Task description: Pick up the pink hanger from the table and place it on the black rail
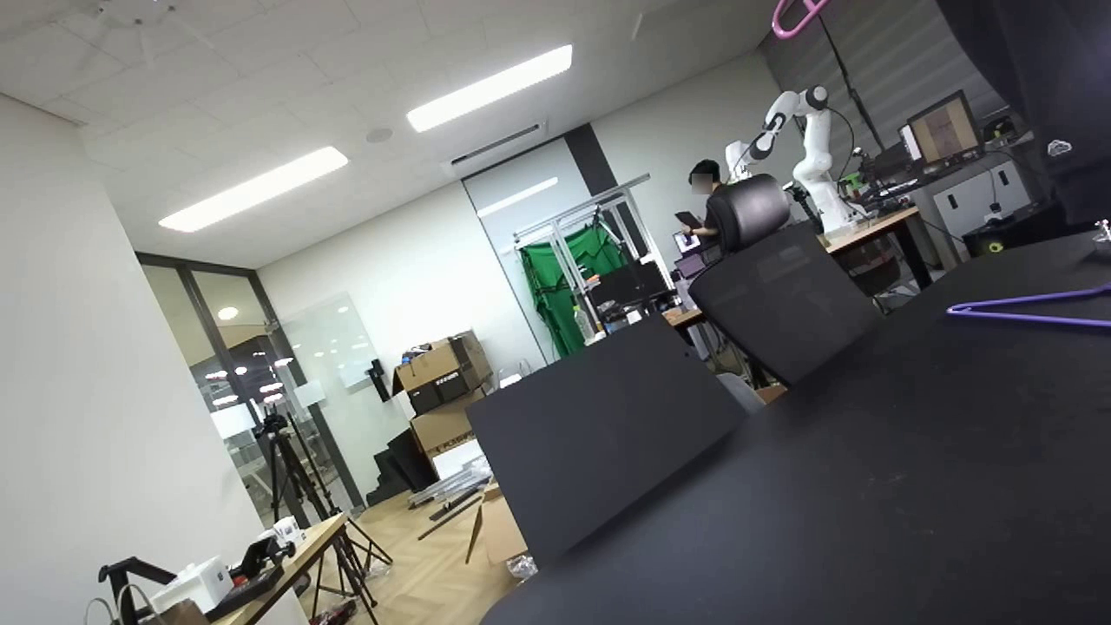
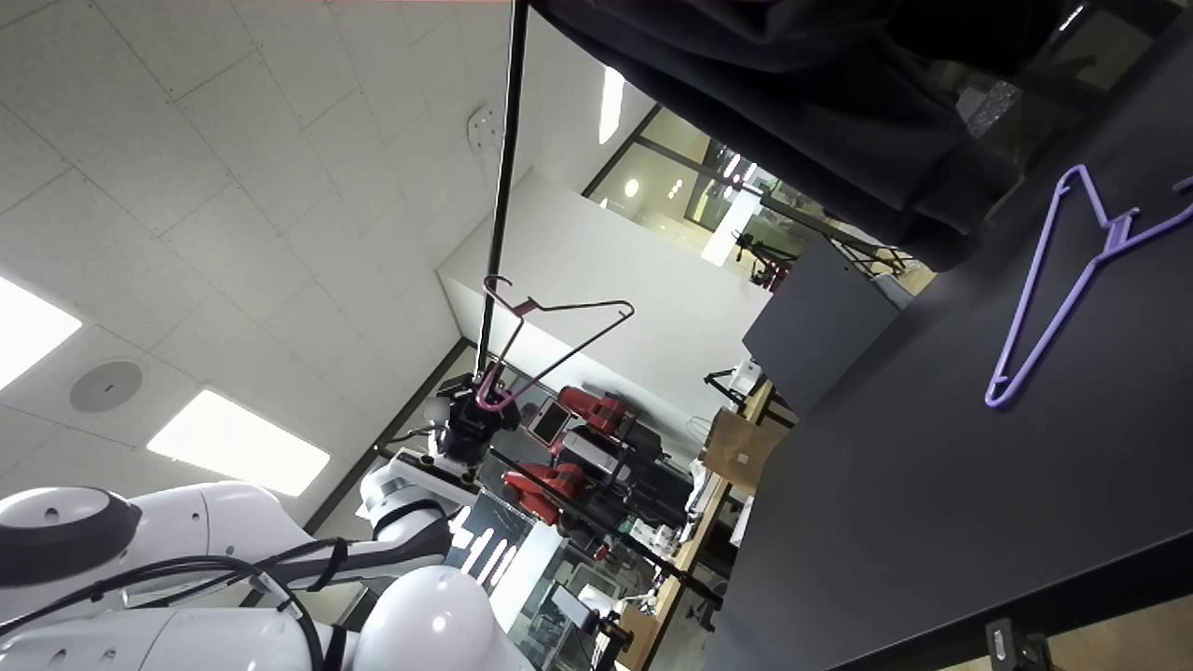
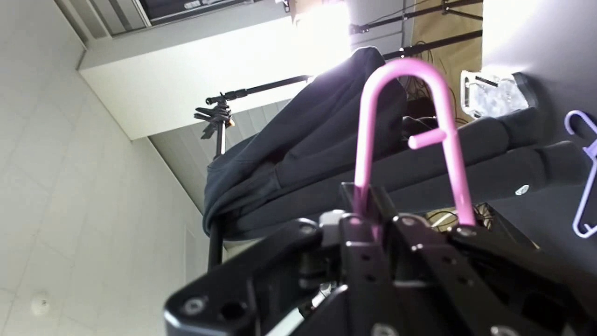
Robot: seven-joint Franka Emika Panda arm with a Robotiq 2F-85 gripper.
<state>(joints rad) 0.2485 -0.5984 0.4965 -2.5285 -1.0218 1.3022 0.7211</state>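
Gripper point(image 3: 364, 199) sits nearly closed, pinched on a thin limb of the pink hanger point(image 3: 366, 130), close to a corner. Hanger is up in the air, off the table point(image 2: 885, 485). Wrist view: rounded corner and a small inner peg stick out past the fingertips. In an exterior view most of its outline shows: tilted, gripped corner low, hook high. Hook overlaps the black rail point(image 2: 505, 149) in that picture; can't tell if they touch. White Panda arm point(image 2: 233, 513) reaches in from the lower left there. Dark garment point(image 3: 298, 172) hangs over the rail, its tubular ends low at the table; contact unclear. Table is flat, matte black. Violet hanger point(image 2: 1115, 242) lies on it, well apart from the pink one, partly cut off by the frame edge in both exterior views. Upright dark grey panel point(image 1: 608, 434) stands at the table's edge in an exterior view. Past it, same picture: black office chair point(image 1: 753, 211), person point(image 1: 717, 207) beside it, face blurred. Further back: a second white robot arm point(image 1: 816, 161) on a wood-topped desk point(image 1: 890, 222), green cloth point(image 1: 555, 321), stacked cardboard boxes point(image 1: 430, 366), black tripod point(image 1: 291, 460). Two ceiling lights point(image 1: 490, 88), lit, run above.
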